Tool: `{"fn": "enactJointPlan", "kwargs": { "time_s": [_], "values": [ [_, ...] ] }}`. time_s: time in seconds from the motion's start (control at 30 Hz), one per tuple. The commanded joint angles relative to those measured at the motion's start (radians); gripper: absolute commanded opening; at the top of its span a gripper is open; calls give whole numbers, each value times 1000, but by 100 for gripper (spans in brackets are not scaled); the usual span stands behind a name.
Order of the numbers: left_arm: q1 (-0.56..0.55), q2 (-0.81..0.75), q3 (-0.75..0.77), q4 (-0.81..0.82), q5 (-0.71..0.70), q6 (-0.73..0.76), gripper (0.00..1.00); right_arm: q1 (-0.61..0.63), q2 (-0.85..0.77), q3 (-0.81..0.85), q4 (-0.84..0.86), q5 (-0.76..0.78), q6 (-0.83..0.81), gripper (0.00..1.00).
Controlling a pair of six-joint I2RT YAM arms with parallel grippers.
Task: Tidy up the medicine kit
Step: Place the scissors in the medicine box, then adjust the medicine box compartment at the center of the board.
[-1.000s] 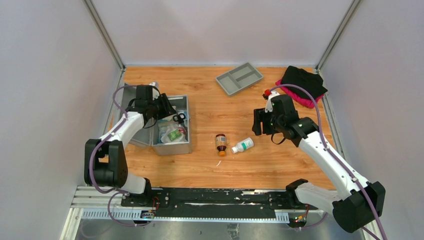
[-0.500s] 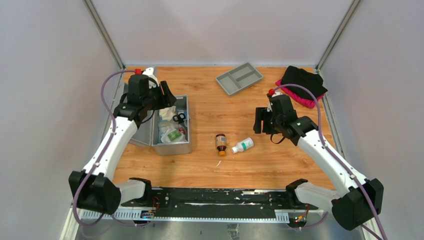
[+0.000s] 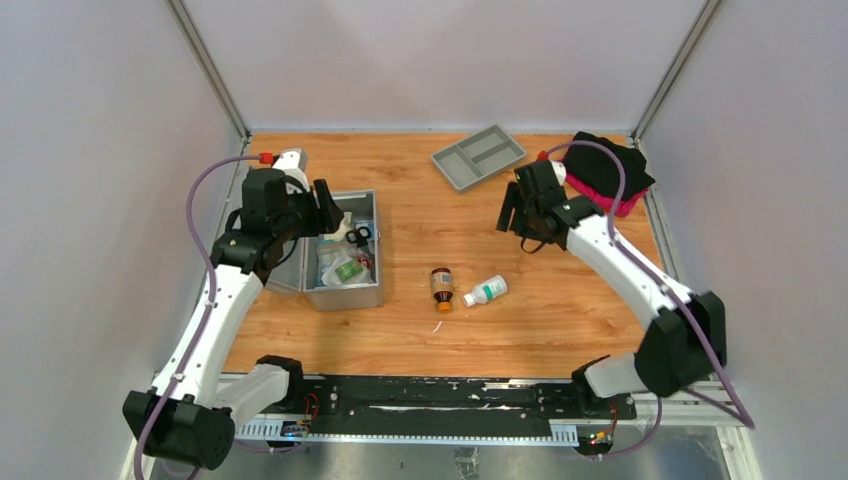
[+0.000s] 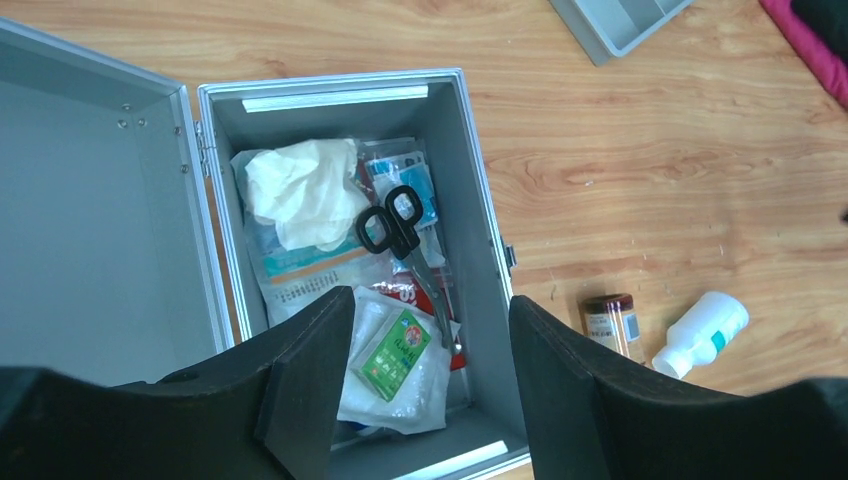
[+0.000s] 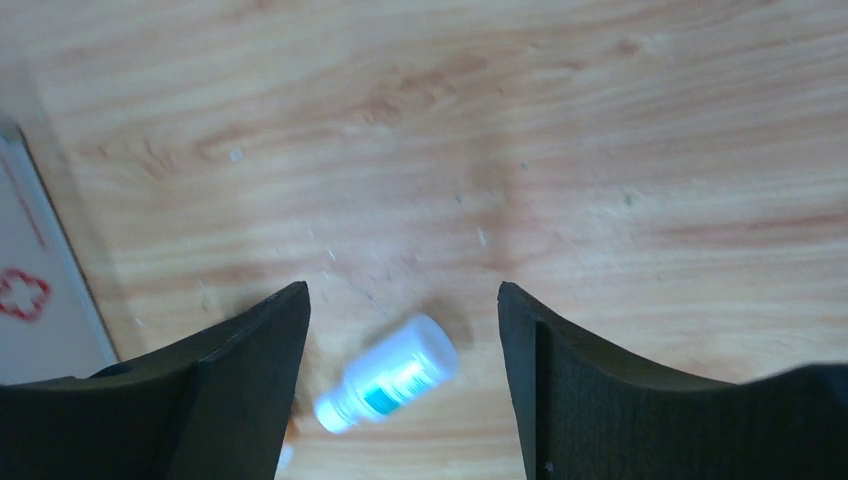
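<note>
The medicine kit [image 3: 345,297] stands open at the left of the table, its lid [image 4: 100,230] laid flat to the left. Inside lie white gloves [image 4: 300,190], black-handled scissors [image 4: 400,235], a small green box [image 4: 395,350] and flat packets. My left gripper [image 4: 430,305] hovers open above the case's [image 4: 480,230] contents, holding nothing. A brown bottle [image 3: 442,288] and a white bottle [image 3: 486,291] lie on the wood right of the case. My right gripper [image 5: 402,292] hangs open and empty above the table, with the white bottle [image 5: 390,385] below and between its fingers in view.
A grey compartment tray [image 3: 479,156] sits at the back centre. A black cloth [image 3: 605,165] over something pink-red [image 3: 600,198] lies in the back right corner. Grey walls close in the left, right and back sides.
My left gripper has risen out of the case toward its back edge, and its jaws have widened. My right gripper has moved away from the bottles toward the back of the table.
</note>
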Motion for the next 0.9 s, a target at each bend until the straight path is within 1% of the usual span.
{"fn": "enactJointPlan", "kwargs": {
  "time_s": [0.0, 0.03, 0.07, 0.13, 0.27, 0.3, 0.4, 0.7, 0.87],
  "values": [
    [-15, -56, -39, -19, -26, 41, 64, -7, 217, 182, 24, 75, 239, 73],
    [-20, -63, -51, -19, -34, 42, 64, -7, 281, 216, 21, 58, 266, 72],
    [-26, -72, -67, -19, -41, 44, 64, -6, 363, 289, 14, 39, 295, 72],
    [-44, -95, -98, -11, -60, 47, 64, -6, 476, 387, 8, 29, 346, 72],
    [-86, -133, -155, 5, -115, 67, 64, -10, 659, 552, 8, 75, 436, 72],
    [-100, -140, -165, 5, -146, 74, 64, -13, 700, 590, 9, 78, 461, 72],
    [-121, -162, -186, 2, -174, 80, 64, -21, 807, 690, 8, 81, 501, 72],
    [-165, -201, -199, -7, -236, 102, 64, -57, 998, 883, 5, 90, 554, 71],
    [-171, -206, -201, -9, -254, 106, 64, -68, 1088, 972, -27, 76, 542, 68]
  ]
}}
